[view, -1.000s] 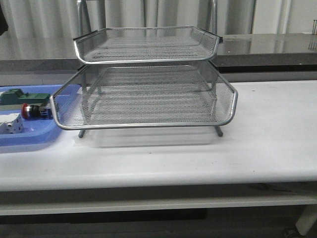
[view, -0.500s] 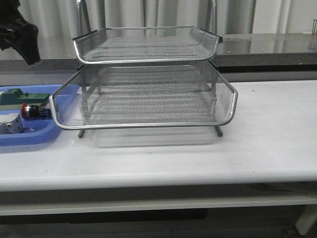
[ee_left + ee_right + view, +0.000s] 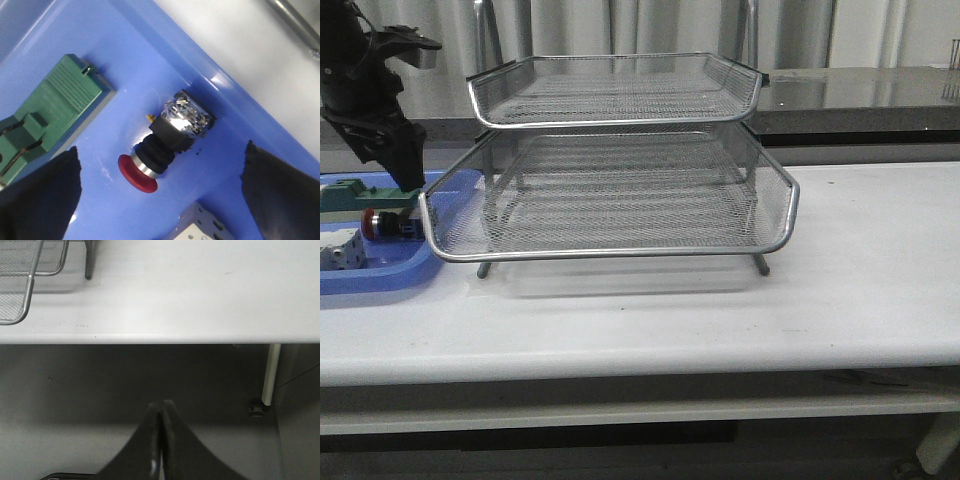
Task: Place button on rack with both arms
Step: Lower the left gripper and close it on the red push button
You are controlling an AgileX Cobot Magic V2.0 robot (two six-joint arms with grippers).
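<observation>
Left hand (image 3: 160, 200) spread wide, pointing down; right hand (image 3: 161, 412) closed.

left arm (image 3: 370, 95) above button (image 3: 382, 223) | blue tray (image 3: 380, 268) | rack (image 3: 620, 170) centre

Button (image 3: 167, 142) lay in blue tray (image 3: 125, 60); bare floor either side, between spread left fingers (image 3: 42, 197). Green block (image 3: 55, 107) near, white block (image 3: 202, 227) just beside cap.

Shiny wire-mesh metal rack (image 3: 620, 190), glossy blue plastic tray (image 3: 150, 60), matt white table (image 3: 840, 290)
</observation>
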